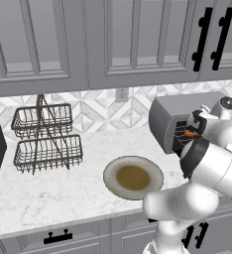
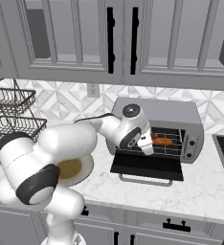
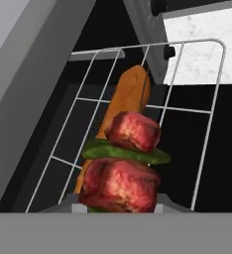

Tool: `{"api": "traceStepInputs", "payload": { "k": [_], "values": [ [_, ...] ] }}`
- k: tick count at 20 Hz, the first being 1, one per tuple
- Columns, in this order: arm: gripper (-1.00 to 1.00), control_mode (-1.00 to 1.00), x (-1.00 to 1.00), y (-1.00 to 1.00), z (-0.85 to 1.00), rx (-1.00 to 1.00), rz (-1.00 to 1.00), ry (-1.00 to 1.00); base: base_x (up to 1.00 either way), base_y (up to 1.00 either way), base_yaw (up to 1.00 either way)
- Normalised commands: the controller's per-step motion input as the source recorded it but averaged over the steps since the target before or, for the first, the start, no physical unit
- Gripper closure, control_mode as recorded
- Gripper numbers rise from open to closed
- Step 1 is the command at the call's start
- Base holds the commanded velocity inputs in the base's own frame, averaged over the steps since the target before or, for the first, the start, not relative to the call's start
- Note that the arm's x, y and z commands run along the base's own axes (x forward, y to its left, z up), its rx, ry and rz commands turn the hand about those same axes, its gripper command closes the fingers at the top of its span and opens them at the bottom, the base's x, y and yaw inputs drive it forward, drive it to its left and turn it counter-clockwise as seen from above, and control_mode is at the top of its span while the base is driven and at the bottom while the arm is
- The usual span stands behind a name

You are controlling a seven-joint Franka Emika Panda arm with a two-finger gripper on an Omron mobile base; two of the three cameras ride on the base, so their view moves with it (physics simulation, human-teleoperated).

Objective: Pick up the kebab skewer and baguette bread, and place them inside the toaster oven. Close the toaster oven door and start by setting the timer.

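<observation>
Now we have the claw (image 2: 149, 145) clenched on the kebab skewer (image 3: 123, 168) inside the toaster oven (image 2: 181, 115), just over its wire rack (image 3: 187, 109). The baguette bread (image 3: 128, 99) already lies on that rack, its long axis running straight ahead of the claw, just beyond the skewer.

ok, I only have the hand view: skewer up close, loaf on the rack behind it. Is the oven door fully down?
Observer: Yes, the toaster oven door lies flat and open in front of the toaster oven.
Operator: Where's the claw relative to the cavity?
Observer: The claw, gripping the kebab skewer, is at the left of the cavity mouth, above the door and beside the baguette bread.
Operator: Anything left on the plate?
Observer: No food. The round plate sits on the counter left of the oven.
</observation>
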Motion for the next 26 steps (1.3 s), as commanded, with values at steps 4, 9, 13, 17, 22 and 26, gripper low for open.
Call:
{"api": "traceStepInputs", "payload": {
  "k": [4, 9, 13, 17, 22, 26],
  "values": [
    [1.0, -1.0, 0.38, 0.0, -0.33, 0.04, 0.0, 0.0, 0.0, 0.0, 0.0],
    [1.0, -1.0, 0.28, 0.0, -0.31, 0.03, 0.0, 0.0, 0.0, 0.0, 0.0],
    [-1.0, -1.0, 0.26, 0.0, -0.25, 0.0, 0.0, 0.0, 0.0, 0.0, 0.0],
    [-1.0, -1.0, 0.01, 0.0, 0.0, 0.0, 0.0, 0.0, 0.0, 0.0, 0.0],
    [-1.0, -1.0, 0.0, 0.0, 0.0, 0.0, 0.0, 0.0, 0.0, 0.0, 0.0],
    [-1.0, -1.0, 0.0, 0.0, 0.0, 0.0, 0.0, 0.0, 0.0, 0.0, 0.0]
  ]
}}
